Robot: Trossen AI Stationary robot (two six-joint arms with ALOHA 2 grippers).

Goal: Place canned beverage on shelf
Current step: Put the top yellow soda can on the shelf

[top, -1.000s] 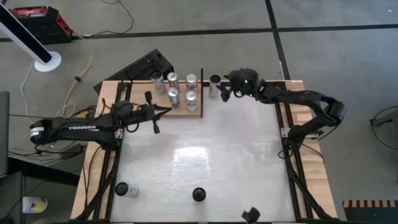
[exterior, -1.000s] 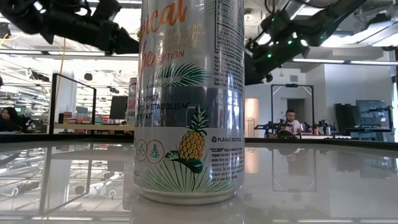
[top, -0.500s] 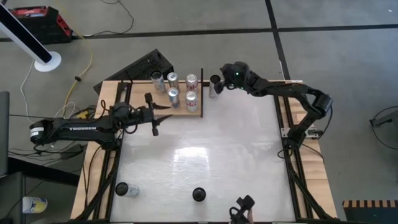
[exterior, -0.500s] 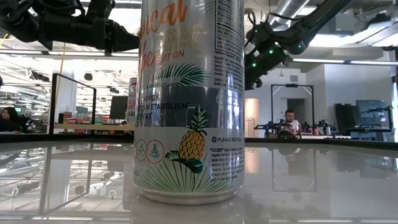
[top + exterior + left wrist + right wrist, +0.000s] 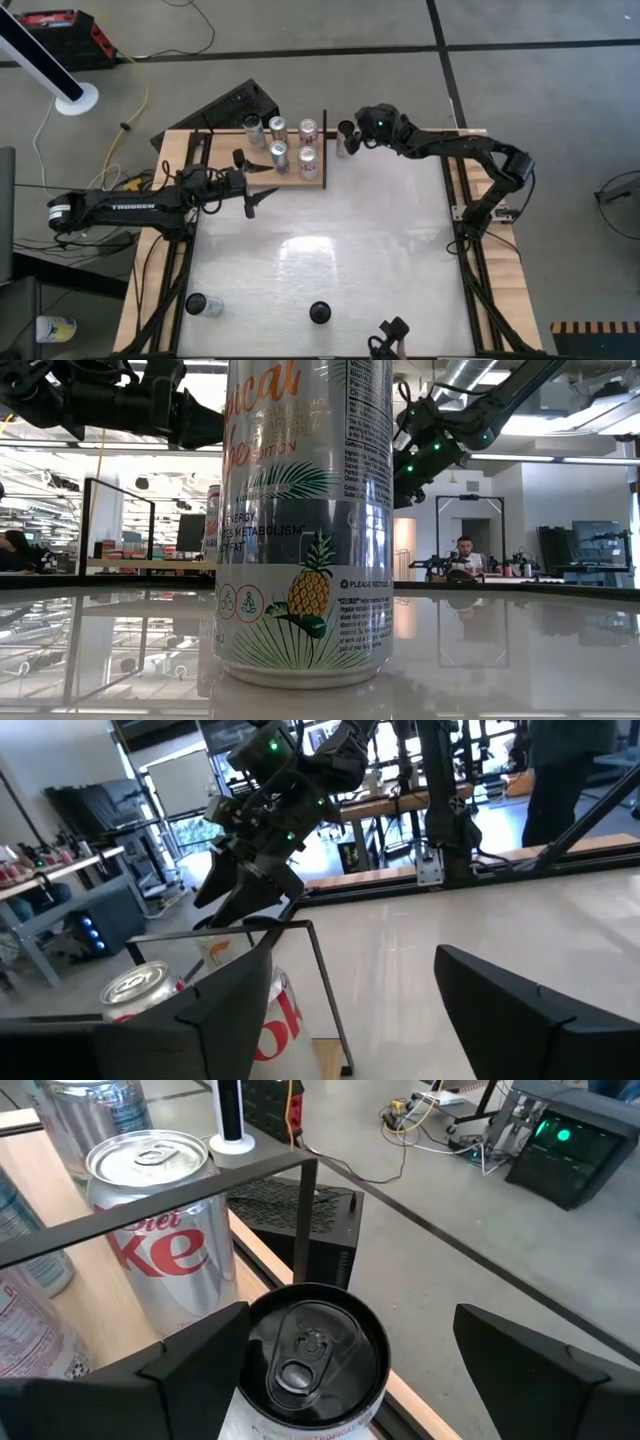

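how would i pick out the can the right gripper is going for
Find the shelf, the pale wooden board at the table's far edge. Just off its right end, past the thin black upright, one can stands alone on the white tabletop. Its lid is black; all but one of the shelf's cans are silver-topped.

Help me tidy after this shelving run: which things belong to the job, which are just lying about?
Job: shelf, five cans on it, black-topped can between the right gripper's open jaws, two cans at the table's near edge.
Lying about: red box, black case, white stand.
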